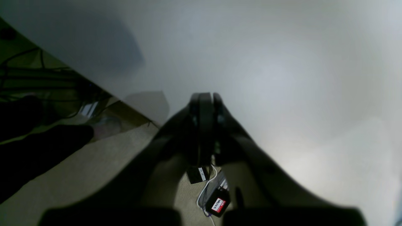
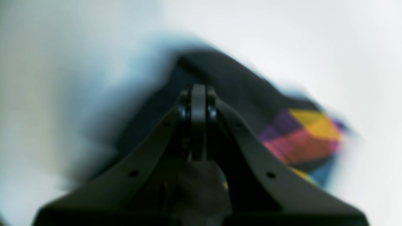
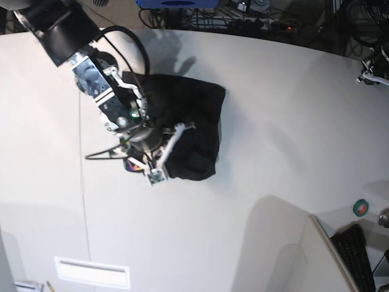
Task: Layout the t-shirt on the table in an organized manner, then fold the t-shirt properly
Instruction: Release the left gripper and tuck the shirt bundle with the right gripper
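- in the base view the right arm reaches in from the upper left corner, and its wrist covers the left edge of the t-shirt (image 3: pixel 191 131), and the right gripper (image 3: pixel 159 159) is plain to see there.
- the t-shirt lies in a dark bunched heap on the table (image 3: pixel 273 109), left of the middle; only a small sliver of its coloured print peeks out by the wrist.
- a thin dark seam line (image 3: pixel 81 182) runs down the tabletop just left of the heap.
- the right wrist view is heavily blurred; the right gripper (image 2: pixel 198 91) has its jaws pressed together with a fold of black cloth bunched at their base, and the coloured print (image 2: pixel 301 135) smears off to the right.
- the left wrist view shows the left gripper (image 1: pixel 205 100) closed on nothing over bare tabletop near its edge, with floor and cables dim at the left.
- the left arm barely shows at the base view's right edge, cut off.
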Robot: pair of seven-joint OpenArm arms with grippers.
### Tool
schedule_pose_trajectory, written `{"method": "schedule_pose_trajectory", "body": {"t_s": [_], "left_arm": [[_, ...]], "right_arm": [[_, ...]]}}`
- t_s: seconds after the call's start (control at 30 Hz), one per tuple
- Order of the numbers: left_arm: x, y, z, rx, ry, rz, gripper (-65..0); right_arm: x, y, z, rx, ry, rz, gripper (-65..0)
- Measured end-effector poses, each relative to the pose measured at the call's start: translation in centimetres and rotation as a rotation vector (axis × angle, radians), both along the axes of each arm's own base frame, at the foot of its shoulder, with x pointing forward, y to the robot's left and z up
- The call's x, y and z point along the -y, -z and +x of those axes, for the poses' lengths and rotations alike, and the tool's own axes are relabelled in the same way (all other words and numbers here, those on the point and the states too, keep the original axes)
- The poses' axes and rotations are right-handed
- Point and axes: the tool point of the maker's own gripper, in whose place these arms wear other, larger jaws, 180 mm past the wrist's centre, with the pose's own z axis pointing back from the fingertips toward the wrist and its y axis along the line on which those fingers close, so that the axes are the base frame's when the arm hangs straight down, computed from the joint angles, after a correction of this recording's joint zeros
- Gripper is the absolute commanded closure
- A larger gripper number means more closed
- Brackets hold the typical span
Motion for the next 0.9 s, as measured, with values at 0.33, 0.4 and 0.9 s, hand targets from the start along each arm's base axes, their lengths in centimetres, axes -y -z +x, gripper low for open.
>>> {"method": "schedule_pose_trajectory", "body": {"t_s": [0.33, 0.4, 0.9], "left_arm": [[0.0, 0.0, 0.1, 0.003, 0.0, 0.0, 0.0], [0.0, -0.1, 0.1, 0.003, 0.0, 0.0, 0.0], [-0.1, -0.1, 0.2, 0.003, 0.001, 0.002, 0.0]], "right_arm": [[1.7, 4.2, -3.8, -0.108, -0.004, -0.048, 0.0], [0.0, 4.3, -4.8, -0.117, -0.04, -0.044, 0.0], [-9.5, 2.0, -10.4, -0.078, -0.316, 0.011, 0.0]]}}
